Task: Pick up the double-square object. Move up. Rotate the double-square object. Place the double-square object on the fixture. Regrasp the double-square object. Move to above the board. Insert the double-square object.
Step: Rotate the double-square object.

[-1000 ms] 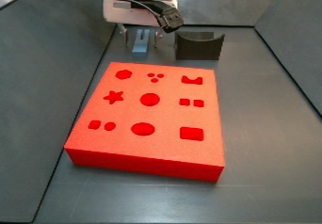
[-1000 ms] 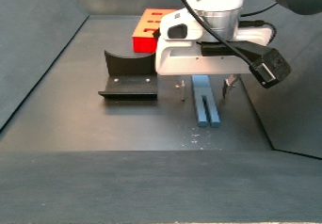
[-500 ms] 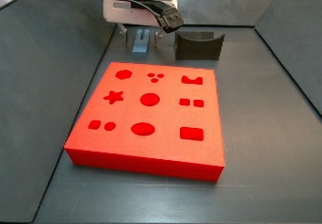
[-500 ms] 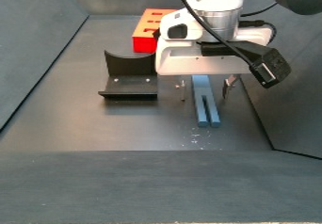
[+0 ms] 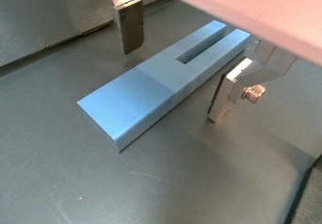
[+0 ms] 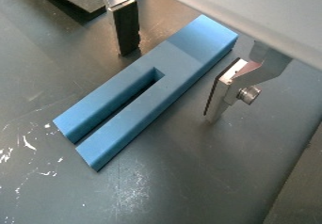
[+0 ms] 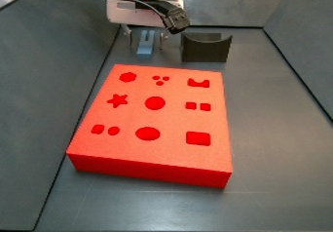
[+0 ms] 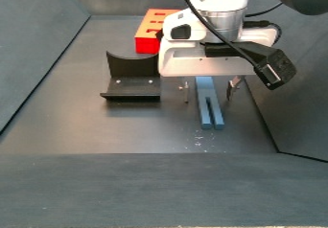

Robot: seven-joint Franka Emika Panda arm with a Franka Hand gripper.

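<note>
The double-square object is a slim blue block with a long slot. It lies flat on the dark floor and shows in both wrist views and in both side views. My gripper is lowered over it, open, with one finger on each side of the block and a gap to each. One dark-padded finger stands off one long side, the other finger off the opposite side. The fixture stands beside it. The red board lies further off.
Dark walls enclose the floor. The fixture also shows behind the board in a side view. The gripper's camera mount hangs out to one side of the hand.
</note>
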